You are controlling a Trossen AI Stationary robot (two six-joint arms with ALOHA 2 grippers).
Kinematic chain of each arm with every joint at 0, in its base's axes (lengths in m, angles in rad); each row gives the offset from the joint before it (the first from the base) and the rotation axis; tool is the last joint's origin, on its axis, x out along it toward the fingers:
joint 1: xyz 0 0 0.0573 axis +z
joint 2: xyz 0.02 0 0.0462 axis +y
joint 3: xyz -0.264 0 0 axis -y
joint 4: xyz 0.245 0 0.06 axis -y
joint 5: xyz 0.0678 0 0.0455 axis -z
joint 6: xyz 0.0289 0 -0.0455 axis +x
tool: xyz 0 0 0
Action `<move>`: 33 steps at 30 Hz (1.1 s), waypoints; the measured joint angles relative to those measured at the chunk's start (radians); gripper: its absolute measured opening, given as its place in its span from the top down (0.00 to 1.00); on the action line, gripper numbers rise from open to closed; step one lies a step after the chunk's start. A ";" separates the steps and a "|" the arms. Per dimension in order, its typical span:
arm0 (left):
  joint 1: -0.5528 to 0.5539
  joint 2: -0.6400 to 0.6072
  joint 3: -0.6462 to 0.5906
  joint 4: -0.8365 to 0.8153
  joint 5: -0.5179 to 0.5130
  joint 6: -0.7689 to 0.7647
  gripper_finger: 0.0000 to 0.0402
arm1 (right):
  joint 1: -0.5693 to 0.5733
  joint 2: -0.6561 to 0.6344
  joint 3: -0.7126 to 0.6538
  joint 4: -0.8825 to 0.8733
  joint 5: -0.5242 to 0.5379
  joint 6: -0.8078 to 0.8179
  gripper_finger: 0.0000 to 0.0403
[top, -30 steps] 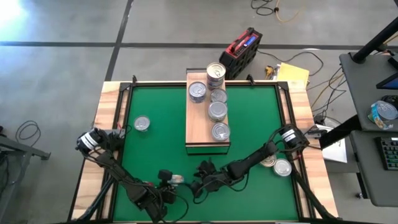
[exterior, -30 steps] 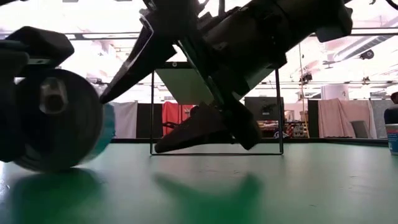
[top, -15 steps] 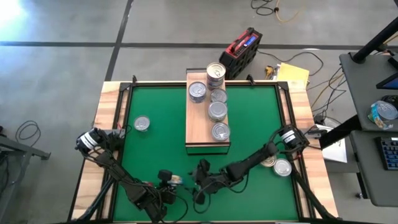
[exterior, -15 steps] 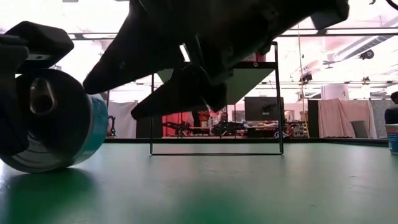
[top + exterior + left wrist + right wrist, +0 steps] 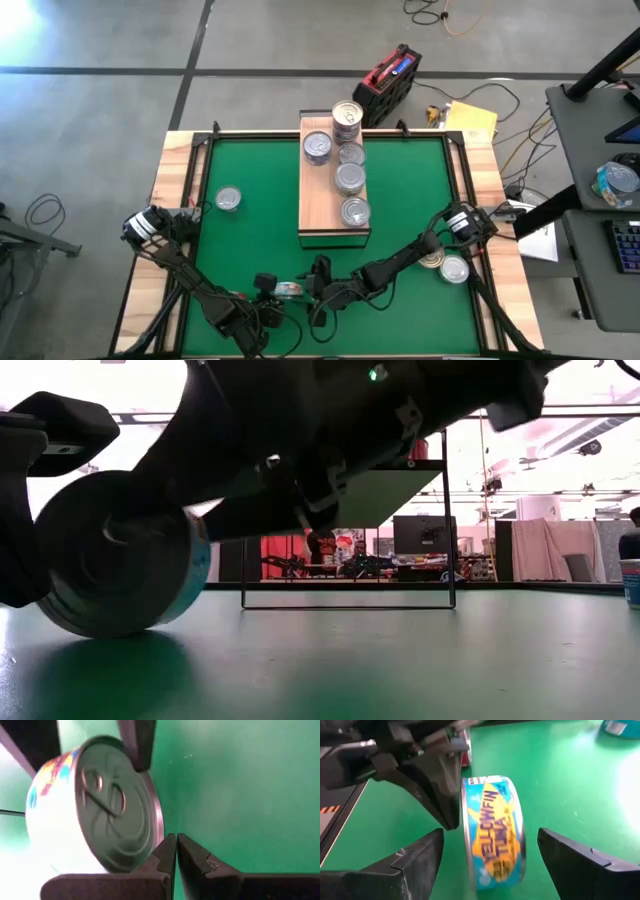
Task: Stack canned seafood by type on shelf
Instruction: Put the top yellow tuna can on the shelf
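Two dark arms reach in over the green mat (image 5: 250, 230) from its left and right sides. Largest on the mat is the shelf (image 5: 322, 215), a light-wood board running from the far edge toward the middle. It carries cans along its length: a silver-lidded can (image 5: 317, 147) at the far left, a short stack (image 5: 346, 118) at the far end, and three more lids (image 5: 351, 180) in a row down its right side toward the near end.

The right gripper (image 5: 485, 862) is low over the near centre of the mat, its fingers (image 5: 415, 865) spread wide on either side of a yellowfin tuna can (image 5: 492, 832) that stands on its edge; they flank it and whether they touch it I cannot tell. The left gripper (image 5: 175, 855) is just to the left of that can, fingertips pressed together and holding nothing, right against the can's rim.

One loose can (image 5: 228, 199) lies on the left of the mat. Two more cans (image 5: 448, 266) sit at the right edge, by the right arm.
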 joint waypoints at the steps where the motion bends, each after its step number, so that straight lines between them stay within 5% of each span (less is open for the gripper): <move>1: 0.000 0.000 0.000 0.000 0.000 0.000 1.00 | -0.001 0.006 0.000 0.004 -0.011 0.000 0.23; 7: 0.001 0.000 0.000 0.001 0.000 0.005 1.00 | 0.001 0.024 0.000 0.024 -0.015 0.004 0.35; 13: 0.001 0.000 0.001 0.003 -0.001 0.005 1.00 | 0.002 0.024 0.000 0.024 -0.014 -0.001 0.67; 22: -0.008 -0.024 0.001 0.001 -0.010 0.008 1.00 | 0.042 0.000 -0.001 -0.016 -0.003 0.004 0.67; 33: -0.020 -0.097 0.007 -0.033 -0.096 0.116 1.00 | 0.132 -0.229 -0.001 -0.447 0.048 0.097 0.67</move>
